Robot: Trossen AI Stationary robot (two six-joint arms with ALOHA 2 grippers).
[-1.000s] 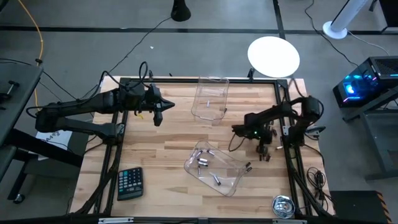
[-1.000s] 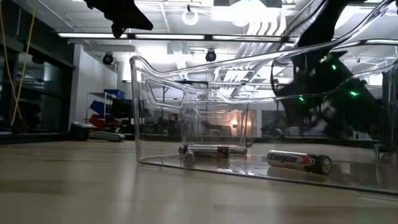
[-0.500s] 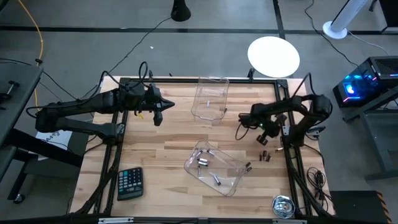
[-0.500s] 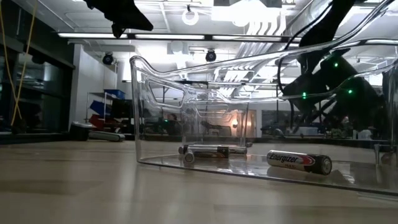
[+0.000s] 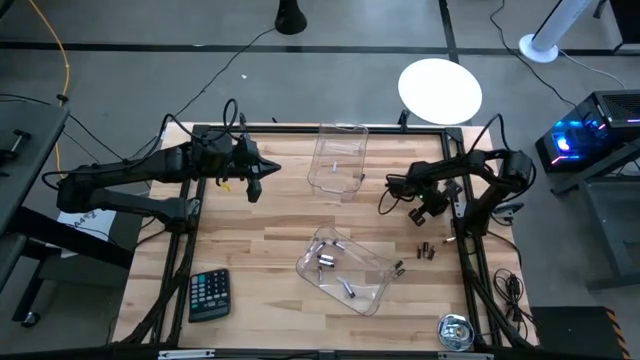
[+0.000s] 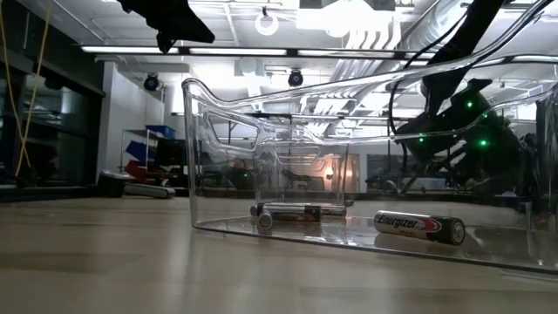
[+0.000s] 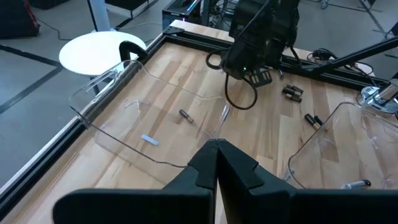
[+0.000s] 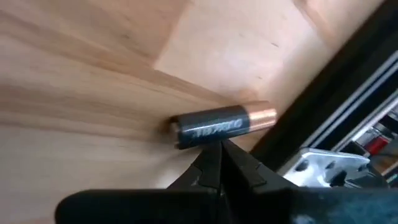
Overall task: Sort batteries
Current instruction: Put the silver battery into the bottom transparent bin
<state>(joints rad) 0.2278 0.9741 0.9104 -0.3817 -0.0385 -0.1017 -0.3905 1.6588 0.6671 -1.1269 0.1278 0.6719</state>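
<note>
The right hand [image 5: 432,208] is at the right side of the top picture, above the tabletop [image 5: 260,250]. Its fingers are shut and empty, near a black and copper battery [image 8: 221,126]. The left hand [image 5: 262,172] waits at the upper left, fingers pressed together and empty. More batteries [image 5: 330,262] lie in the clear tray [image 5: 375,290] in the middle. A few loose batteries [image 5: 425,251] lie at the right.

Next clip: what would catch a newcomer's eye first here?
Two clear trays: one tray at the table's far edge holding one battery, another near the middle holding several. The right end effector hangs at the right edge, shut and empty beside a copper-tipped battery; the left end effector waits far left, shut.
</note>
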